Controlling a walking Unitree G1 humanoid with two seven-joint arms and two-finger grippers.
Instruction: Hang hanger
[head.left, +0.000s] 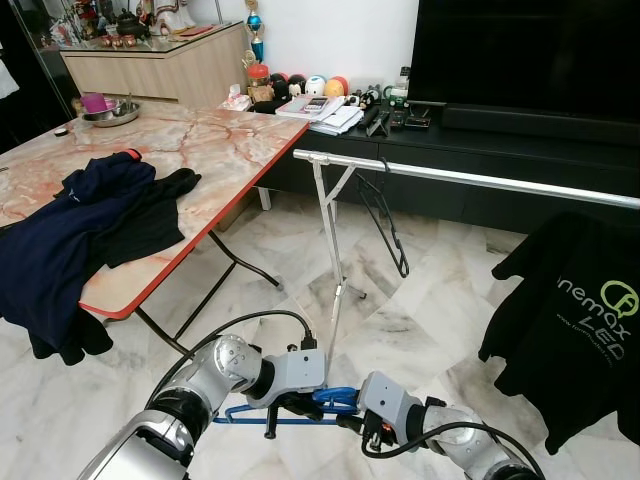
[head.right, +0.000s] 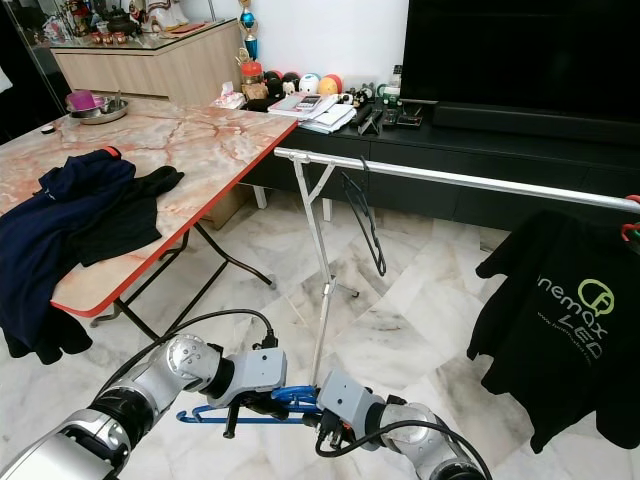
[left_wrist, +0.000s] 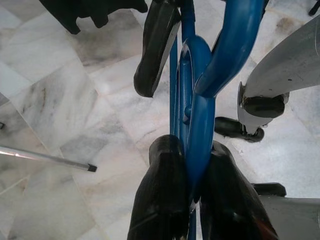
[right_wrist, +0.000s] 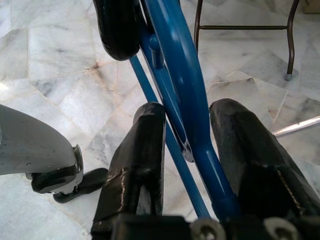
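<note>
Left end effector (head.left: 285, 403) low, gripping blue hanger (head.left: 330, 398)

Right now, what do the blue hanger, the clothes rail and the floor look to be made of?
Blue hanger: probably moulded plastic, glossy, with rounded edges and a seam line. Clothes rail: metal tube, silvery with a bright sheen. Floor: polished marble-look tiles, white with grey veining and visible joints; real stone or ceramic cannot be told.

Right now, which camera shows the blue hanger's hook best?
The left wrist view: the blue hanger curves up close there, between black fingers. The right wrist view shows its straight bars; the eye views show it small and low between both arms.
</note>
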